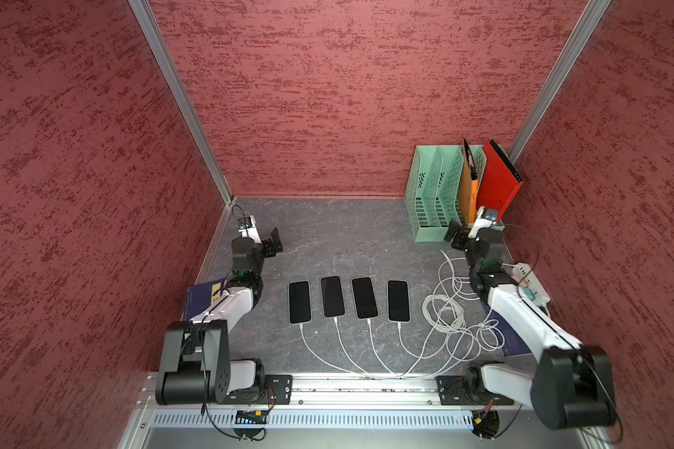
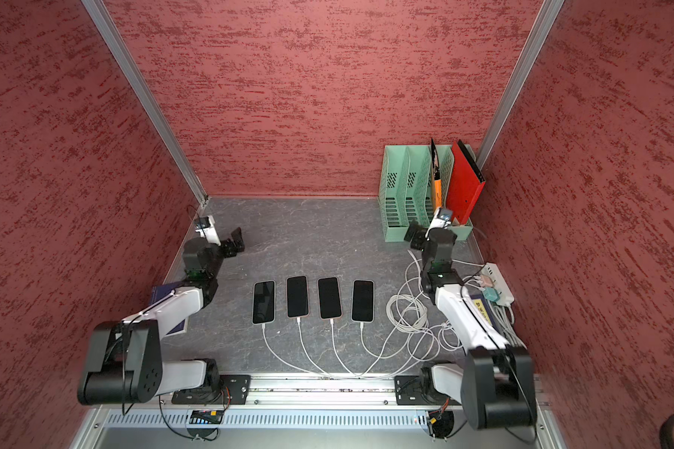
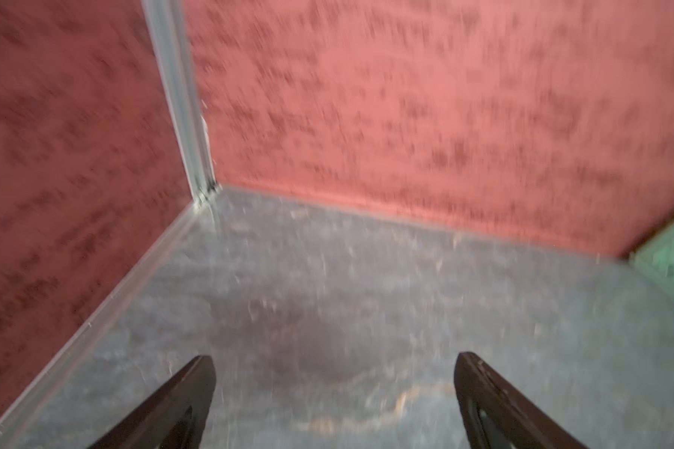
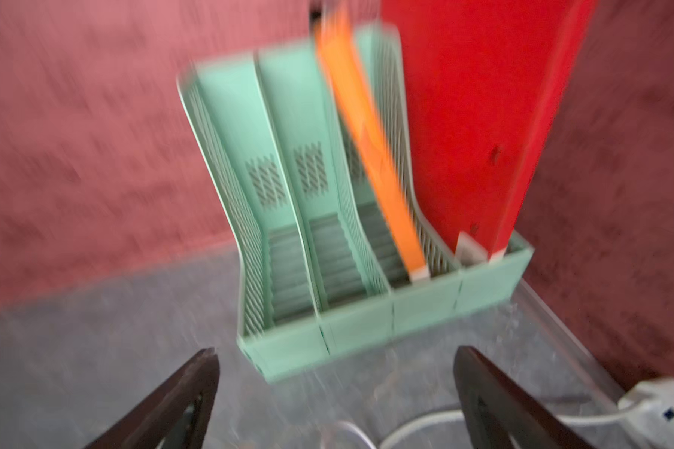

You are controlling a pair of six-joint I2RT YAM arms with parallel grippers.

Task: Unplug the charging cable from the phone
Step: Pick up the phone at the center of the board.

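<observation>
Evidently nothing is unplugged yet: the phones (image 1: 332, 296) lie face-up in a neat row at the centre of both top views, each with a white plug seated in its lower end. Their charging cables (image 1: 320, 350) trail toward the bottom edge of the table (image 1: 327, 241), then sweep right into a loose tangle beside the power strip (image 2: 502, 285). That slack probably means a plug can be drawn out without dragging on its neighbours. The left gripper (image 1: 274, 239) sits at centre-left and the right gripper (image 1: 454, 235) at centre-right. Both are well above the row in the frame, apart from every phone, and holding nothing. Each has its jaws spread wide, as the blurred wrist views confirm, with bare table between the left fingers and the green file organiser (image 4: 358, 334) and red folder (image 4: 483, 116) ahead of the right. This looks like a parked pose that keeps the phones unobstructed. Which phone is meant cannot be told. Pulling a plug will likely need one gripper pinning the phone body.
</observation>
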